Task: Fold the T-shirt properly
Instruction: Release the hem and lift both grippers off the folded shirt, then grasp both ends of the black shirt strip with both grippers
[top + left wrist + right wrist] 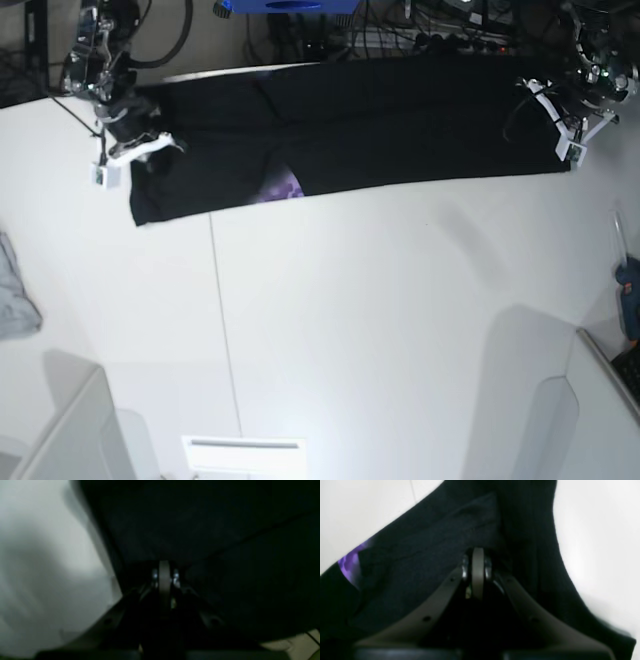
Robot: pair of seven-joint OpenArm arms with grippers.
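With the large black cloth T-shirt (350,130) stretched along the table's far edge and both the right gripper (478,562) and left gripper (165,576) apparently pinching its ends, I keep tension equal and carry both ends nearward together.

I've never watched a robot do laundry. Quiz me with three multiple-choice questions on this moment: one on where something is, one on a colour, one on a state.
1. Where does the T-shirt lie on the table?
A. along the far edge
B. in the middle
C. at the near edge

2. What colour is the print patch that peeks out?
A. green
B. purple
C. red

3. How is the right tool?
A. wide open
B. off the table
C. shut on the T-shirt

Answers: 1 A, the base view shows it stretched along the far edge. 2 B, violet shows at its near hem. 3 C, black cloth surrounds its closed tips.
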